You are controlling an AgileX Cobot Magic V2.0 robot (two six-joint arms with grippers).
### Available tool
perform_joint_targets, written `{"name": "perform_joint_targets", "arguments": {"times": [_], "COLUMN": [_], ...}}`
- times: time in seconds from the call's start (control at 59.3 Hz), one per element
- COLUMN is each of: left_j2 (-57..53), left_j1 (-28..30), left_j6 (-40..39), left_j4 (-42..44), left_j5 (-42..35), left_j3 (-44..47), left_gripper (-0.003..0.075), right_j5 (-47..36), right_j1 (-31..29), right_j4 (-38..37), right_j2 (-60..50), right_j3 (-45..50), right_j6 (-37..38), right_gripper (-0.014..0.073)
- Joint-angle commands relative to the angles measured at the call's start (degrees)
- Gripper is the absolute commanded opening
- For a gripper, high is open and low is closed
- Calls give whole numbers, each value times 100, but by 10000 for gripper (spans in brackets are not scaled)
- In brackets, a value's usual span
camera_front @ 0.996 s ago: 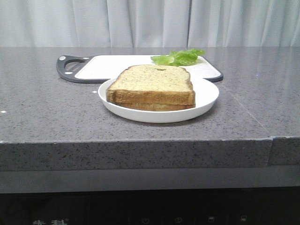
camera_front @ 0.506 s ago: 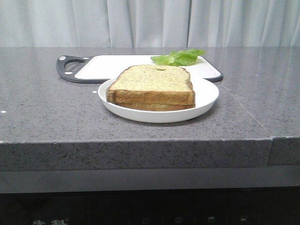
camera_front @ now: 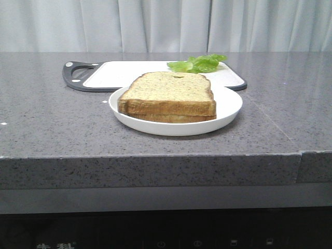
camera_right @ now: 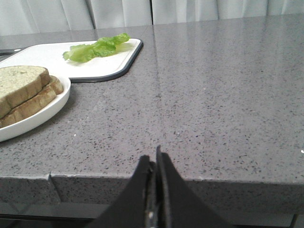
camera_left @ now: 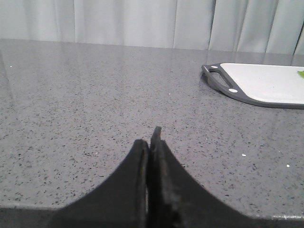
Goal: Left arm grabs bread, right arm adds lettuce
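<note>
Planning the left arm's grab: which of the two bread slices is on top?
The thicker square toasted slice with the golden-brown crust lies on top. The thinner, paler slice sits beneath it on the white round plate, only its edge showing.

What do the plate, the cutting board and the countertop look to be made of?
Plate: probably glazed ceramic or melamine, white and smooth.
Cutting board: likely plastic, matte white face with a dark rim and handle.
Countertop: speckled grey stone or quartz composite, slightly reflective.
</note>
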Motion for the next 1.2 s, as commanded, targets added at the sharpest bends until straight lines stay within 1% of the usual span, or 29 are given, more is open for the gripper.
{"name": "perform_joint_targets", "arguments": {"times": [0.0,0.169,0.287,0.337,0.388,0.523,0.591,0.759,0.877,0.962,1.012,1.063,1.097,1.131,1.147,1.164,1.181], "left_j2": [-107,-107,-107,-81,10,702,1177,2292,2571,2571,2571,2571,2571,2571,2571,2571,2571], "left_j1": [-19,-19,-19,-19,-19,-19,-19,-19,-19,-19,-19,-19,-19,-19,-19,-19,-19], "left_j6": [-53,-53,-53,-53,-53,-53,-53,-53,-53,-53,-53,-53,-53,-53,-53,-53,-53], "left_j4": [-18,-4,-4,24,34,36,36,36,36,36,36,36,36,36,36,36,36], "left_j5": [-467,-467,-657,-539,-225,472,481,413,387,371,383,383,383,383,383,395,407], "left_j3": [22,22,-118,-307,-581,-1655,-2104,-2966,-3122,-3122,-3122,-3122,-3122,-3122,-3122,-3122,-3122], "left_gripper": [-20,-21,-21,-21,-21,-21,-21,-20,-20,-11,31,121,198,310,349,406,442], "right_j5": [-501,-501,-422,-225,19,703,919,981,1054,1063,1080,1071,1054,1051,1051,1051,1051], "right_j1": [-32,-32,-32,-35,-39,-39,-39,-39,-39,-39,-39,-39,-39,-39,-39,-39,-39], "right_j4": [-36,-36,-36,-59,-177,-461,-461,-461,-456,-456,-456,-456,-456,-456,-456,-456,-456], "right_j2": [-68,-68,-68,-68,-47,365,745,1771,2055,2055,2055,2055,2055,2055,2055,2055,2055], "right_j3": [-20,-20,-127,-337,-640,-1649,-2132,-3036,-3275,-3275,-3275,-3275,-3275,-3275,-3275,-3275,-3275], "right_j6": [-23,-23,-23,-47,-84,-84,-84,-84,-84,-84,-84,-84,-84,-84,-84,-84,-84], "right_gripper": [-62,-62,-62,-62,-62,-62,-62,-62,-62,-36,13,106,179,255,299,339,365]}}
